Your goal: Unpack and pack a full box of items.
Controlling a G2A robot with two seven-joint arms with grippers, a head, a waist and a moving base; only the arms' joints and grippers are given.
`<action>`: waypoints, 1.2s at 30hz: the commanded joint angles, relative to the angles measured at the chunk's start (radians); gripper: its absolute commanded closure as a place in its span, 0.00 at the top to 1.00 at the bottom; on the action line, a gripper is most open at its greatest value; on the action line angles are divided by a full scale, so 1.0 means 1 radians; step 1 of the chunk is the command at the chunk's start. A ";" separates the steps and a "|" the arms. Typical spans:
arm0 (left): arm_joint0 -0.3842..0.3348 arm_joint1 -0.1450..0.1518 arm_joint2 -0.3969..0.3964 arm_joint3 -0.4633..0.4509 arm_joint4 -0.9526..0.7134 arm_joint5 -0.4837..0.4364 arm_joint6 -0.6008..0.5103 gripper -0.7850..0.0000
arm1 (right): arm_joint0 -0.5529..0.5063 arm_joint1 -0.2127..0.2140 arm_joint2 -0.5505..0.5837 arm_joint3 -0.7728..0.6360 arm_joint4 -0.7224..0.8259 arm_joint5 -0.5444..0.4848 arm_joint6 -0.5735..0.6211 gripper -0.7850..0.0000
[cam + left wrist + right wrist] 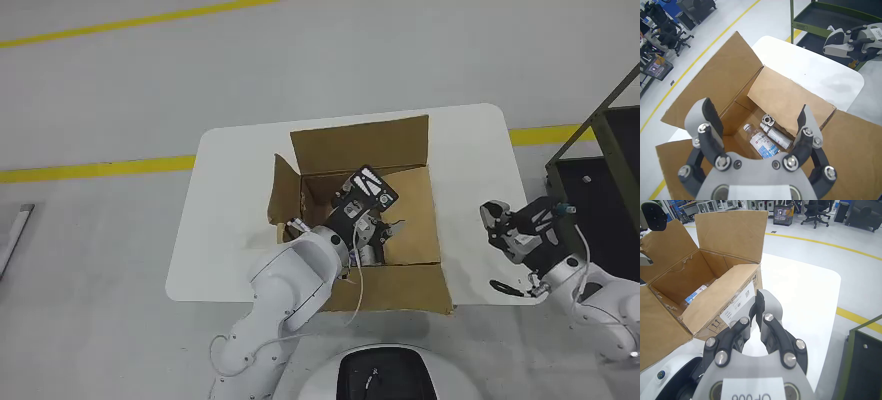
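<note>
Left gripper hangs over the open brown cardboard box. Its claw is released, fingers spread wide, nothing held.

On the box floor below it:
- clear plastic bottle with a white cap and a blue-and-white label, lying on its side
- slimmer white bottle with a dark collar, just beside the first and roughly parallel to it
- small round metal fitting at the slim bottle's cap end

Right gripper sits outside the box's side wall, over the white table. Its claw is clenched on nothing.

Judged step: unpacking, with the clear bottle as the likely pick.

To do it well:
- descend straight between the walls
- set the fingers across the bottle's body at the label
- slip one finger into the narrow gap beside the slim bottle without nudging it
- close gently, since a round, smooth bottle may roll
- lift vertically, clear of the flaps
</note>
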State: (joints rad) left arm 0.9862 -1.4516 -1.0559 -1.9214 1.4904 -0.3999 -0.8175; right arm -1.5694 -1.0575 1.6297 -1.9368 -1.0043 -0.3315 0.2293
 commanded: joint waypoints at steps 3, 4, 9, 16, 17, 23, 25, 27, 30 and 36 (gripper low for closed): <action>0.022 0.000 -0.010 0.014 -0.027 0.032 0.031 1.00 | -0.005 -0.001 -0.002 0.001 -0.004 0.003 0.001 0.00; 0.027 -0.002 -0.014 0.028 -0.061 0.051 0.041 1.00 | -0.004 -0.001 -0.004 0.003 -0.004 0.003 0.001 0.00; -0.001 -0.019 -0.008 0.127 -0.279 0.146 0.054 1.00 | 0.002 -0.003 -0.013 0.013 -0.007 0.003 0.010 0.00; -0.076 -0.046 0.000 0.311 -0.557 0.296 0.025 1.00 | 0.009 -0.004 -0.024 0.037 -0.013 0.001 0.026 0.00; -0.086 -0.048 0.000 0.332 -0.580 0.299 0.022 1.00 | 0.010 -0.004 -0.025 0.039 -0.014 0.000 0.027 0.00; -0.094 -0.048 0.000 0.347 -0.576 0.301 0.016 1.00 | 0.016 -0.005 -0.027 0.045 -0.009 0.001 0.034 0.00; -0.094 -0.048 0.000 0.347 -0.576 0.301 0.016 1.00 | 0.018 -0.006 -0.028 0.041 -0.009 0.002 0.037 0.00; -0.094 -0.048 0.000 0.347 -0.576 0.301 0.016 1.00 | 0.018 -0.006 -0.029 0.037 -0.011 0.000 0.039 0.00; -0.089 -0.048 -0.001 0.348 -0.585 0.303 0.023 1.00 | 0.020 -0.006 -0.032 0.037 -0.014 -0.003 0.038 0.00; -0.078 -0.057 -0.012 0.415 -0.742 0.370 0.034 1.00 | 0.030 -0.008 -0.047 0.044 -0.018 -0.006 0.038 0.00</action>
State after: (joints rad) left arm 0.9123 -1.5064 -1.0643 -1.5214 0.7921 -0.0456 -0.7822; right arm -1.5402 -1.0653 1.5843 -1.8945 -1.0214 -0.3360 0.2667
